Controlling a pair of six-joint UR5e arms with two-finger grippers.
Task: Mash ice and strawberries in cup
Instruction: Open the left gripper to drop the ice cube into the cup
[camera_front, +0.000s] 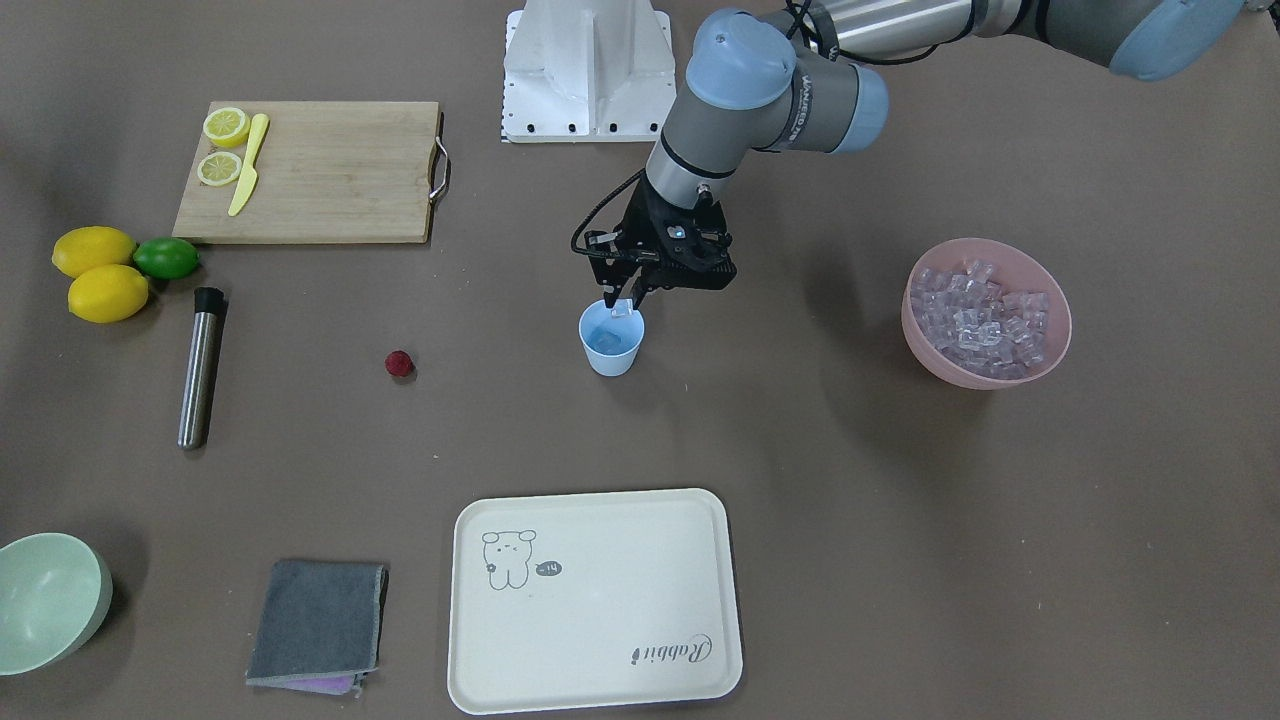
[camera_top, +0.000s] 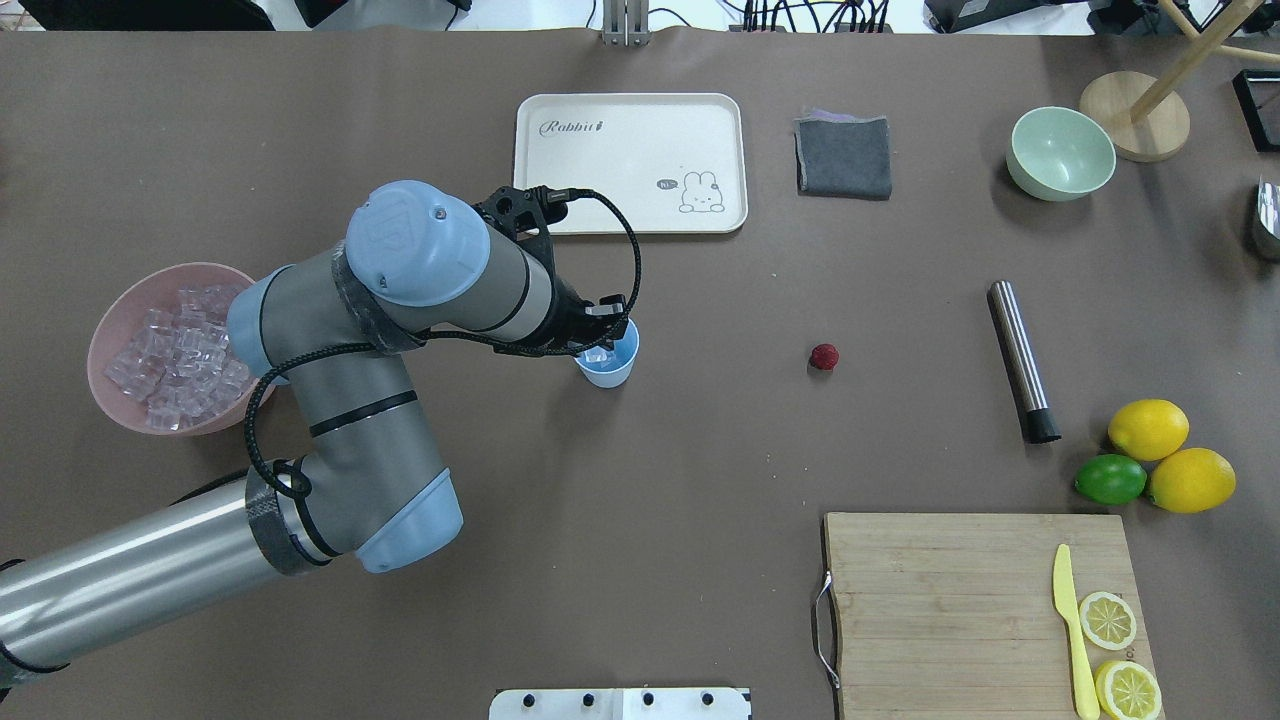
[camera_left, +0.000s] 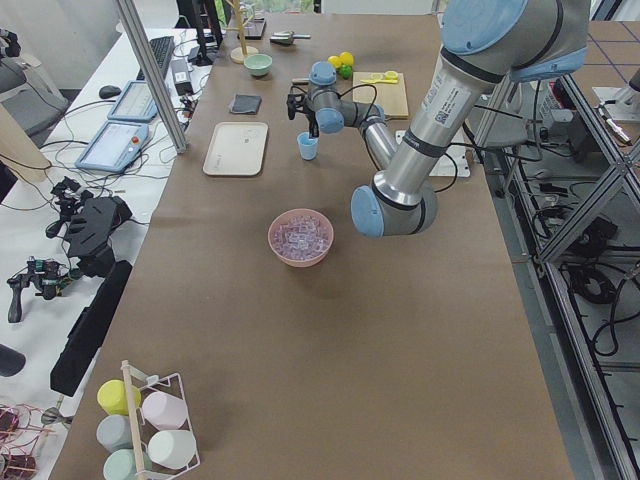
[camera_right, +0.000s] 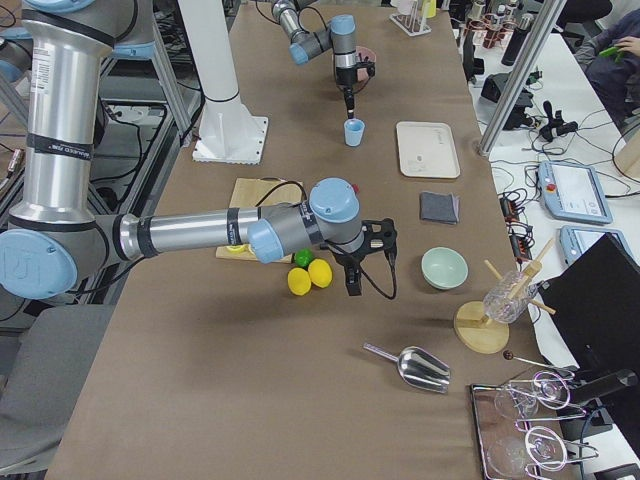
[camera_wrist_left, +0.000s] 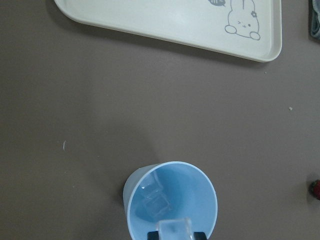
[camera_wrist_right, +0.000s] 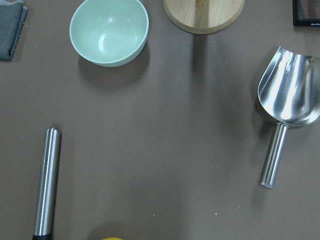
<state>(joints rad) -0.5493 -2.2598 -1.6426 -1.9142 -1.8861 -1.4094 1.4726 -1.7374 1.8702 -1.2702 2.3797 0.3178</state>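
Observation:
The pale blue cup (camera_front: 611, 345) stands upright mid-table, with at least two clear cubes in its bottom (camera_wrist_left: 155, 202). My left gripper (camera_front: 626, 300) hangs just over the cup's rim, opening to let go of one cube of ice (camera_wrist_left: 173, 231) between its black fingertips. More ice (camera_front: 985, 318) is heaped in the pink bowl (camera_front: 985, 377). A single dark red raspberry (camera_front: 399, 364) lies on the table apart from the cup (camera_top: 608, 368). My right gripper (camera_right: 352, 285) shows only in the exterior right view, near the lemons; I cannot tell whether it is open or shut.
A steel muddler (camera_front: 200, 368) lies beyond the raspberry. Two lemons (camera_front: 100, 275) and a lime (camera_front: 166, 258) sit beside the cutting board (camera_front: 330, 175), which carries lemon slices and a yellow knife. Also on the table are a cream tray (camera_front: 595, 692), a grey cloth (camera_front: 318, 622), a green bowl (camera_front: 45, 600) and a metal scoop (camera_wrist_right: 287, 100).

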